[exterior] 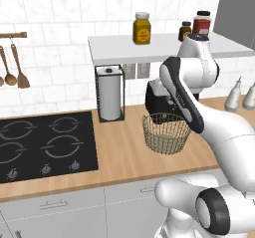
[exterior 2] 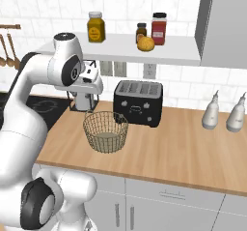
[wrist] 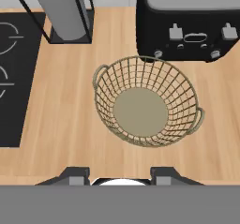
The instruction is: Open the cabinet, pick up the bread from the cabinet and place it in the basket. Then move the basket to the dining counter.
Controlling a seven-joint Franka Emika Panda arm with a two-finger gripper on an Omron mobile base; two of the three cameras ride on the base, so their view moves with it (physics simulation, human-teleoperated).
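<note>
Hovering: end effector (wrist: 120, 174) above basket (wrist: 146, 100), fingertips apart, gripping nothing.
Basket: empty on worktop (wrist: 65, 101), before toaster (wrist: 187, 19), awaiting bread.
Bread: (exterior 2: 145, 43) on shelf (exterior 2: 169, 51), beside jars.

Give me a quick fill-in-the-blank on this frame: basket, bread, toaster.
1. The basket on the wooden worktop holds ____.
2. The bread sits on the white ____, beside the red jar.
3. The black toaster stands directly ____ the basket, toward the wall.
4. The paper towel roll stands between the toaster and the black ____.

Missing words: nothing; shelf; behind; hob
</note>
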